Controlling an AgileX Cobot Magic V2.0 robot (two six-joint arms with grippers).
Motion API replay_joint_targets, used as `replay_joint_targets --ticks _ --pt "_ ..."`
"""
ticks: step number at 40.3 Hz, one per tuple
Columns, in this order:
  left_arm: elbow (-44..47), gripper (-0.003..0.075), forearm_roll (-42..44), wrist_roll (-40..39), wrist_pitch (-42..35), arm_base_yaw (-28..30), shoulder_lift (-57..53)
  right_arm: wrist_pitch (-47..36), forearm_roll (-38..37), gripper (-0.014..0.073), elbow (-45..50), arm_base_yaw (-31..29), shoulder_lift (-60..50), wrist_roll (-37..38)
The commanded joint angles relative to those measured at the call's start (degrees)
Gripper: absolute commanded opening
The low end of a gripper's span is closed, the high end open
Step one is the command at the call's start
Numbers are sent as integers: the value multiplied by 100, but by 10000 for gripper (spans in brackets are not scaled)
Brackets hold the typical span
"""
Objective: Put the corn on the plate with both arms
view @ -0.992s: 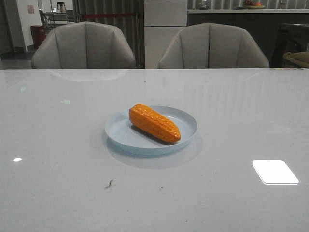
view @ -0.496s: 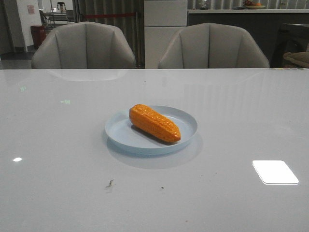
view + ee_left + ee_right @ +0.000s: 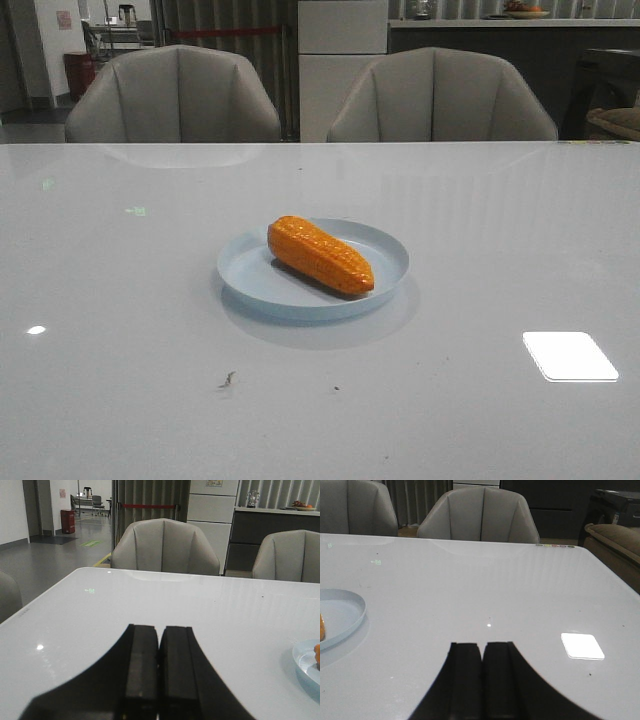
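Front view, reading left to right: the white table (image 3: 120, 300) runs bare up to the plate (image 3: 245, 272) at centre, and the corn (image 3: 320, 255) lies slantwise inside it, resting on the plate's floor within the rim, so the placing looks done. Beyond it is a bright light reflection (image 3: 569, 356). Two grey chairs (image 3: 175, 95) stand behind the table, blocking nothing. The left gripper (image 3: 158, 680) and right gripper (image 3: 481, 680) are both clenched on nothing, well apart from the plate, apparently parked clear.
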Motion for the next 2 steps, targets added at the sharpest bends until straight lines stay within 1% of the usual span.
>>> replay_joint_targets --ticks 1,2 --pt "212 94 -46 -72 -504 -6 -1 -474 15 50 -117 -1 -132 -14" --pt "212 94 -46 -72 -504 -6 -1 -474 15 50 -117 -1 -132 -14"
